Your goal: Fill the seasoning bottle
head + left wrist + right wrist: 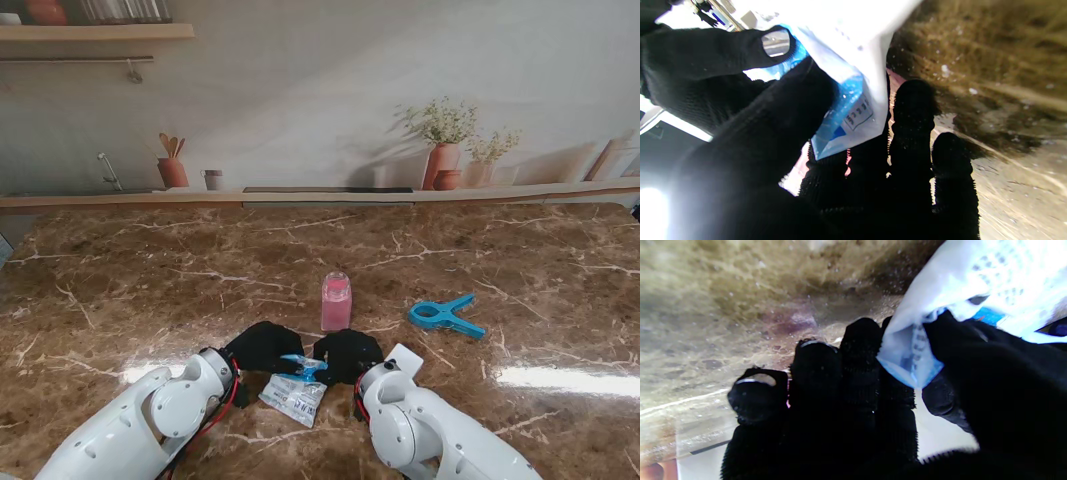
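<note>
Brown marble table [150, 290]; both hands' fingers [773, 110] pinched on seasoning packet [295, 395], pink bottle [336, 301] just beyond.

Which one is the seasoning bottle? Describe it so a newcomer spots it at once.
Start from the brown marble table and look at its middle, just beyond the two black-gloved hands holding a white and blue packet. There stands the small pink seasoning bottle, upright and alone. The flat blue plastic clip lies to its right; the bottle is the only pink, upright thing.
</note>
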Controlling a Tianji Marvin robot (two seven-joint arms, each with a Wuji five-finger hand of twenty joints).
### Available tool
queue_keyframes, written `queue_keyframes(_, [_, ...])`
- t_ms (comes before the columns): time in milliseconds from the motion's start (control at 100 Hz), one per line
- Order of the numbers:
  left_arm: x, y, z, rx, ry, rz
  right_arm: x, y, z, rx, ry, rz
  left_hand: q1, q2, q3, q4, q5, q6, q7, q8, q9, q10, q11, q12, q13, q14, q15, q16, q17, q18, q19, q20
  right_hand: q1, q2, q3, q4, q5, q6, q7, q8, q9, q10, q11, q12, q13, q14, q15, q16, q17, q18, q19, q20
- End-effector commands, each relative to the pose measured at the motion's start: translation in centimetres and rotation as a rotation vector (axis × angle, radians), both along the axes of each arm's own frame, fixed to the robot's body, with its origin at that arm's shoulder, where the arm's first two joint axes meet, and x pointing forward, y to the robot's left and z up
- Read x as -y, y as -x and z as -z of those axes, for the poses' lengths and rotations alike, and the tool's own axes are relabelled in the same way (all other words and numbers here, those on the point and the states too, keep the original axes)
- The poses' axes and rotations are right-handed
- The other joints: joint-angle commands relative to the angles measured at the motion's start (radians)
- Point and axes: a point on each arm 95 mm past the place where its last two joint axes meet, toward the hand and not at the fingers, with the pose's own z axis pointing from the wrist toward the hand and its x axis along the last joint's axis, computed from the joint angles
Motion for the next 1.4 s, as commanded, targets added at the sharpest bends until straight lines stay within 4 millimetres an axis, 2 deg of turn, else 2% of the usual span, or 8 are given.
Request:
queue_keyframes(0, [-0.9,1.6,2.5,-0.088,-0.062,0.041,0.4,0.5,1.0,-0.015,0.026,-0.018,-0.014,-0.039,0.019,-0.018,0.048,-0.062,0.062,0.013,0.061,-0.012,0.032,-0.005,0.029,0.081,-0.023,0.000,0.014,0.147,-0.058,0.018,0.061,-0.038,0.031,-0.022,0.033,-0.064,0.050,-0.013,0.050,-0.024,0.011,-0.005,0.039,-0.034,0.010,0.004,0.010,-0.001,0.070,0.005])
queue_keyframes(390, [-1.1,1.7,2.7,-0.070,-0.088,0.039,0.4,0.4,1.4,0.020,0.033,-0.049,-0.017,-0.025,0.009,-0.021,0.050,-0.077,0.067,-0.009,0.032,-0.022,0.069,0.018,-0.002,0.084,-0.027,0.016,-0.008,0.150,-0.075,0.025,-0.007,-0.046,-0.025,-0.054,-0.107,-0.034,-0.031,-0.114,-0.094,-0.027,-0.114,-0.080,-0.109,-0.015,-0.199,-0.065,-0.133,0.005,-0.092,-0.031])
queue_keyframes(430, [-1.0,1.7,2.8,-0.064,-0.086,0.034,0.5,0.4,1.1,0.021,0.032,-0.044,-0.017,-0.024,0.010,-0.021,0.046,-0.079,0.071,-0.004,0.031,-0.021,0.074,0.024,-0.002,0.081,-0.025,0.018,-0.006,0.149,-0.075,0.024,-0.048,-0.017,-0.032,-0.030,-0.118,0.007,-0.150,-0.090,-0.144,-0.019,-0.153,-0.129,-0.149,-0.010,-0.268,-0.090,-0.170,0.008,-0.142,-0.035])
queue_keyframes(500, [-0.9,1.7,2.9,-0.067,-0.079,0.026,0.8,0.7,0.6,0.017,0.031,-0.034,-0.017,-0.021,0.012,-0.021,0.041,-0.074,0.074,0.001,0.028,-0.021,0.076,0.028,-0.003,0.083,-0.023,0.020,-0.006,0.148,-0.075,0.025,-0.133,0.074,-0.067,0.104,-0.147,0.069,-0.382,-0.026,-0.245,-0.006,-0.234,-0.282,-0.228,0.000,-0.421,-0.160,-0.257,0.023,-0.284,-0.071])
queue_keyframes(650, [-0.7,1.8,3.0,-0.066,-0.076,0.024,1.8,1.6,-1.2,0.011,0.016,0.000,-0.020,-0.019,0.015,-0.021,0.037,-0.073,0.077,0.008,0.021,-0.020,0.084,0.036,-0.005,0.081,-0.020,0.025,-0.005,0.149,-0.073,0.025,-0.165,0.145,-0.189,0.129,-0.260,0.113,-0.521,-0.062,-0.384,0.022,-0.348,-0.407,-0.333,0.020,-0.632,-0.266,-0.365,0.041,-0.510,-0.122])
queue_keyframes(900, [-0.8,1.9,2.9,-0.054,-0.083,0.015,4.4,3.2,-4.8,0.100,0.053,0.121,-0.024,-0.015,0.013,-0.023,0.027,-0.079,0.081,0.018,0.013,-0.024,0.088,0.039,-0.010,0.080,-0.022,0.027,-0.008,0.149,-0.075,0.024,-0.148,0.192,-0.284,0.155,-0.272,0.116,-0.529,-0.073,-0.404,0.030,-0.367,-0.438,-0.355,0.028,-0.690,-0.289,-0.382,0.044,-0.568,-0.110])
queue_keyframes(1210, [-1.2,1.7,2.4,-0.014,-0.104,0.009,8.8,3.1,-6.3,0.163,0.165,0.300,-0.032,-0.005,-0.002,-0.027,0.005,-0.085,0.068,0.025,-0.021,-0.034,0.077,0.037,-0.053,0.079,-0.068,0.012,-0.026,0.144,-0.097,0.013,-0.117,0.165,-0.279,0.154,-0.409,0.191,-0.613,-0.103,-0.637,0.073,-0.471,-0.508,-0.571,0.052,-0.853,-0.381,-0.533,0.033,-0.776,-0.145])
queue_keyframes(1390, [-1.2,1.6,2.3,0.010,-0.098,-0.004,11.7,2.2,-6.4,0.144,0.260,0.368,-0.048,-0.003,-0.033,-0.026,-0.095,-0.056,-0.075,0.062,-0.212,-0.033,0.092,-0.036,-0.196,0.064,-0.221,-0.052,-0.109,0.114,-0.203,-0.035,-0.087,0.056,-0.131,0.122,-0.492,0.246,-0.686,-0.136,-0.816,0.106,-0.541,-0.589,-0.725,0.046,-0.941,-0.470,-0.610,0.004,-0.917,-0.169])
